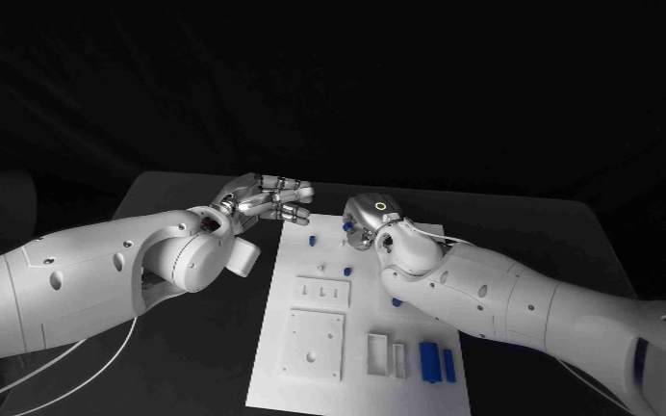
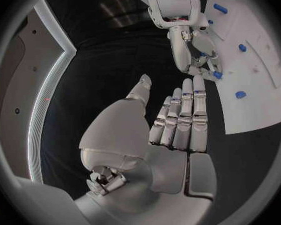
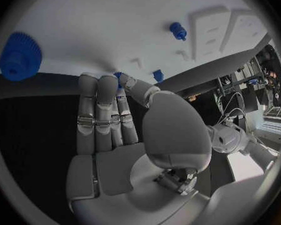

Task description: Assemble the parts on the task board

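The white task board point(image 1: 364, 377) lies in the middle of the table. My right hand point(image 1: 372, 219) hangs over its far end, and its thumb and a finger pinch a small blue part point(image 3: 118, 76) right at the board's edge; the same blue part point(image 2: 217, 75) sits between the right hand's point(image 2: 189, 45) fingertips. My left hand point(image 1: 264, 198) hovers over the black table just left of the board's far corner, fingers straight and together, palm point(image 2: 125, 130) bare. A blue gear point(image 3: 18, 56) and a blue peg point(image 3: 177, 31) stand on the board.
More small blue parts point(image 1: 314, 240) point(image 1: 347, 268) sit near the board's far end, and two blue bars point(image 1: 439, 362) lie near its front right. White raised blocks point(image 1: 314, 342) occupy the board's middle and front. A cable runs beside my left arm.
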Controlling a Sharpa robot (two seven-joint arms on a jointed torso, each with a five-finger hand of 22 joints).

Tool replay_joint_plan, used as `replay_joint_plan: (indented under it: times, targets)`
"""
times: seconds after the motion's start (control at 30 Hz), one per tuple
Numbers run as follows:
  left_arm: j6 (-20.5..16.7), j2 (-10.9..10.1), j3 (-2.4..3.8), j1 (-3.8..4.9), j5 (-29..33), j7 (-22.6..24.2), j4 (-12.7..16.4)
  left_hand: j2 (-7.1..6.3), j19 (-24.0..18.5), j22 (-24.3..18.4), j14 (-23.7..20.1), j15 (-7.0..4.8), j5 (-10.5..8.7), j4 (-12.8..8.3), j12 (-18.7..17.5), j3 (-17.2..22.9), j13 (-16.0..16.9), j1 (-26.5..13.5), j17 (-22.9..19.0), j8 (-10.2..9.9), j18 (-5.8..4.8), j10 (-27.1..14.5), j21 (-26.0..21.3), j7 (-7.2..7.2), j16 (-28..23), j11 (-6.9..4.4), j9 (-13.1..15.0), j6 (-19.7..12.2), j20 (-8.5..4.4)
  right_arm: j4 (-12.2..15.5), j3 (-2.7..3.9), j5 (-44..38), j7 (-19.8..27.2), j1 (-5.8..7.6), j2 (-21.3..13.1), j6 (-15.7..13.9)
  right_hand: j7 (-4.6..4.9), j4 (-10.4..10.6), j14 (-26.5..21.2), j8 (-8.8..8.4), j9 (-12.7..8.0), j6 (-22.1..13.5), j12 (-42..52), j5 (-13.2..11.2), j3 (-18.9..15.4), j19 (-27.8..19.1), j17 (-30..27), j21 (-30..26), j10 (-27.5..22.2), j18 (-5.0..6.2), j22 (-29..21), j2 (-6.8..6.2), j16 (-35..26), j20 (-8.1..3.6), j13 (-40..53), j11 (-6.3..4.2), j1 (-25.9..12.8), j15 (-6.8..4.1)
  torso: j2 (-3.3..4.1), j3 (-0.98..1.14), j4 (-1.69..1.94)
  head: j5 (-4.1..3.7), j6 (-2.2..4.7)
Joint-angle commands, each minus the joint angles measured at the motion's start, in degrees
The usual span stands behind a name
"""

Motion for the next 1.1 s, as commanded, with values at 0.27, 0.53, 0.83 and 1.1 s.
replay_joint_plan:
  times: [0.27,0.53,0.83,1.1]
  targets:
    - [0.94,0.3,0.04,0.16,-0.32,0.28,0.01,0.35,-0.45,-0.13,0.02,0.17,0.32,-0.24,-0.2,0.06,0.04,0.1,-0.01,0.13,0.73,-0.41,0.31,0.19,0.01,-0.05,0.08,0.05,-0.06,-1.78,-0.16,2.3,0.69,-0.18,0.95,0.55,1.29,2.35,0.17,-0.04,-0.66,-9.05,0.05,-0.34,-6.67,1.2,-1.32,-6.18,-11.58,1.75,-3.73,-3.74,-1.82,1.97,-0.06,2.8,0.31,1.51,0.06,-0.01,0.01,-0.08,0.03]
    - [0.9,0.18,0.04,0.21,-0.32,0.28,-0.07,0.35,-0.45,-0.13,0.02,0.17,0.32,-0.24,-0.2,0.06,0.04,0.1,-0.01,0.13,0.73,-0.41,0.31,0.19,0.01,-0.05,0.08,0.05,-0.06,0.33,-0.19,3.01,1.07,-0.2,-0.68,-1.17,0.43,6.54,0.28,-0.01,-0.66,-11.01,-0.06,-0.15,-13.0,2.78,-2.13,-8.8,-18.94,2.59,-6.45,-4.94,-2.26,2.68,-0.24,3.93,4.27,2.04,-0.09,-0.03,-0.04,0.18,-0.01]
    - [0.83,-0.54,0.04,0.38,-0.32,0.26,-0.31,0.21,-0.49,-0.17,-0.02,0.19,0.32,-0.28,-0.19,0.11,0.04,0.21,-0.02,0.15,0.74,-0.47,0.34,0.18,-0.01,-0.04,0.09,0.17,-0.04,9.19,2.72,4.46,0.88,-0.08,-8.29,-3.48,1.67,6.35,0.33,-0.02,-0.67,-9.69,0.05,0.1,-7.5,3.09,-1.78,-8.48,-6.55,1.63,-5.6,-5.04,-1.34,1.64,-0.04,1.89,1.48,0.9,-0.33,0.3,-0.99,0.69,0.57]
    - [1.1,-1.0,0.03,0.44,-0.75,0.24,-0.43,0.17,-0.5,-0.18,-0.02,0.2,0.34,-0.32,-0.18,0.2,0.04,0.33,-0.01,0.13,0.75,-0.48,0.36,0.27,-0.01,-0.02,0.08,0.13,-0.04,14.98,6.17,7.41,2.28,0.22,-16.29,-1.04,0.73,6.06,0.47,0.02,-0.59,-9.22,2.54,0.39,-8.14,3.12,-0.64,-7.1,8.54,-0.98,-4.0,-5.05,-0.53,-0.82,1.83,-2.46,0.86,-1.7,-0.68,0.72,-2.04,0.95,1.06]
